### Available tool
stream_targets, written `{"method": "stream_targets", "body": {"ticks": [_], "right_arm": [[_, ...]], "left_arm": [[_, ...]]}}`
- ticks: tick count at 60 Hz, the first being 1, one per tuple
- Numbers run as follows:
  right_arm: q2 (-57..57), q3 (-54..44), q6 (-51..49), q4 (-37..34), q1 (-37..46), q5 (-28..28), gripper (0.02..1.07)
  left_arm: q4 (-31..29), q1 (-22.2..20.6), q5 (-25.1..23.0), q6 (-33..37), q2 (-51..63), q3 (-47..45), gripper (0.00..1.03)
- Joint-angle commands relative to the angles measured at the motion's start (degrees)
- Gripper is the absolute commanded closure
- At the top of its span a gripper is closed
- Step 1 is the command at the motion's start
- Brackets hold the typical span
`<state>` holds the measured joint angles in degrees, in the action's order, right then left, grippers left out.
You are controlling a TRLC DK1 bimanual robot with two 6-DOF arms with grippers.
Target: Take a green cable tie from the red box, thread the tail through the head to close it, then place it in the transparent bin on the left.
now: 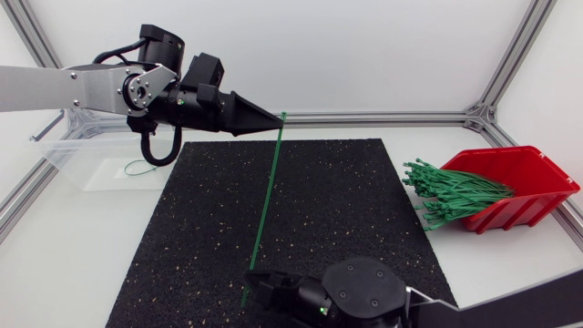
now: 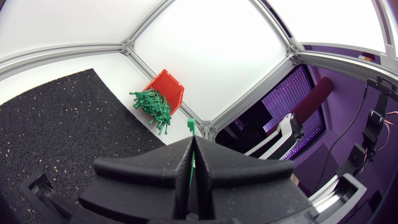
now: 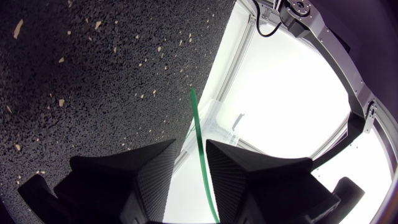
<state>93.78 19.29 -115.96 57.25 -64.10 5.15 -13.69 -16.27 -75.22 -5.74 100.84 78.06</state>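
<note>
**Tie held at head end, tail at right gripper**

The left gripper (image 1: 276, 119) sits over the far edge of the mat (image 1: 346, 219), its fingers closed on the head end of the tie (image 1: 264, 205); in the left wrist view the head (image 2: 191, 127) projects just past the closed fingertips (image 2: 184, 149). The tie runs straight and unthreaded across the mat to the right gripper (image 1: 253, 282) at the near edge. In the right wrist view the tail (image 3: 198, 134) passes between the fingers (image 3: 155, 168), which stand apart with a gap beside it; the right gripper is not clamped. The red box (image 1: 528, 178) sits right of the mat; a bundle (image 1: 451, 193) of green ties spills from its open side. The bin (image 1: 68, 159) sits left of the mat, beneath the left arm; one green loop (image 1: 137, 169) lies in it.
</note>
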Motion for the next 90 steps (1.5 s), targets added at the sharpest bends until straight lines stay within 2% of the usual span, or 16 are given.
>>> {"method": "stream_targets", "body": {"ticks": [1, 4, 10, 22, 33, 61, 71, 74, 83, 90], "right_arm": [[-0.26, 0.75, -0.67, 0.58, 0.73, 0.13, 0.67], [-0.26, 1.01, -0.67, 0.58, 0.99, -0.05, 0.67], [-0.35, 1.1, -0.76, 0.58, 1.25, -0.49, 0.77], [-1.23, 0.66, -0.76, 0.58, 0.99, -0.58, 0.8], [-1.32, 0.57, -0.76, 0.58, 0.73, -0.66, 0.94], [-2.46, -0.57, -0.41, 0.49, 0.11, -1.28, 1.01], [-3.43, 1.01, 6.19, 0.14, -0.68, -1.28, 1.01], [-4.57, 3.12, 11.64, -2.23, -0.77, -0.14, 1.01], [-9.14, 10.24, 27.19, -17.18, 0.11, 1.8, 1.01], [-12.48, 13.06, 37.39, -25.09, 0.11, 2.5, 1.01]], "left_arm": [[-0.46, -0.51, -1.16, 1.17, -0.29, -0.45, 1.0], [-0.54, -0.69, -1.16, 1.17, -0.29, -0.45, 1.0], [-0.63, -0.78, -1.16, 1.17, -0.29, -0.37, 1.0], [-0.63, -0.51, -1.16, 1.17, -0.29, -0.28, 1.0], [-0.63, -0.51, -1.16, 1.17, -0.29, -0.28, 1.0], [-0.9, -0.95, -1.16, 1.17, -0.29, -0.02, 1.0], [-0.9, -0.34, -1.07, 2.49, -0.99, -1.07, 1.0], [-0.9, -0.08, -0.98, 3.1, -2.05, -1.69, 1.0], [-0.81, 0.54, 0.51, 5.21, -5.56, -4.06, 1.0], [-0.63, 1.24, 0.87, 6.0, -7.41, -5.46, 1.0]]}}
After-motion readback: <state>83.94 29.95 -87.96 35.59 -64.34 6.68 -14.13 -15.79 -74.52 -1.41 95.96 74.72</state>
